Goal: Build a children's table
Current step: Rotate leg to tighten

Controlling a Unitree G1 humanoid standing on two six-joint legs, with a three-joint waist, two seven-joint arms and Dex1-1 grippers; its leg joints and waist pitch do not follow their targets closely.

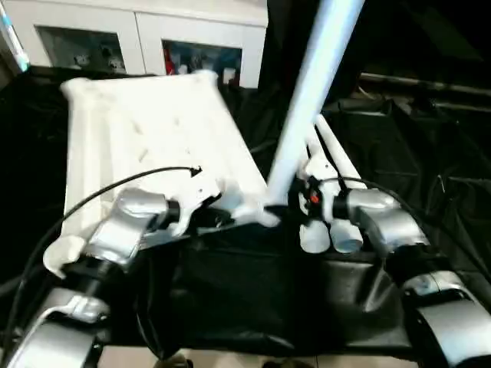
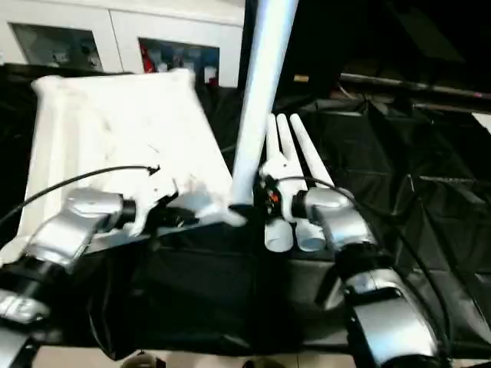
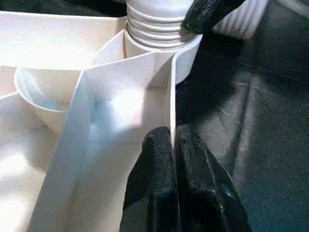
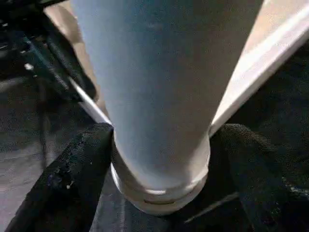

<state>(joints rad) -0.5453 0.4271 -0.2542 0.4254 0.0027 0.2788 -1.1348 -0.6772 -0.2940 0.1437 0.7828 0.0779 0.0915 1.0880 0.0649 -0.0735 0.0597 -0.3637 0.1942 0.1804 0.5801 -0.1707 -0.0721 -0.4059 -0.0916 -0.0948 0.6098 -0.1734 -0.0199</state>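
One leg is stood in a corner socket of the top, flanked by right gripper jaws; left gripper jaws clenched on the top's rib; approx. three legs are left.

A white cabinet with glass doors stands along the far side of the room, small colourful items dimly visible behind the panes. In front of it, a wrinkled black sheet covers the work surface and drapes over its near edge in folds. A strip of pale floor shows below the sheet. To the right, behind the sheet, the background is dark, crossed by a pale horizontal bar.
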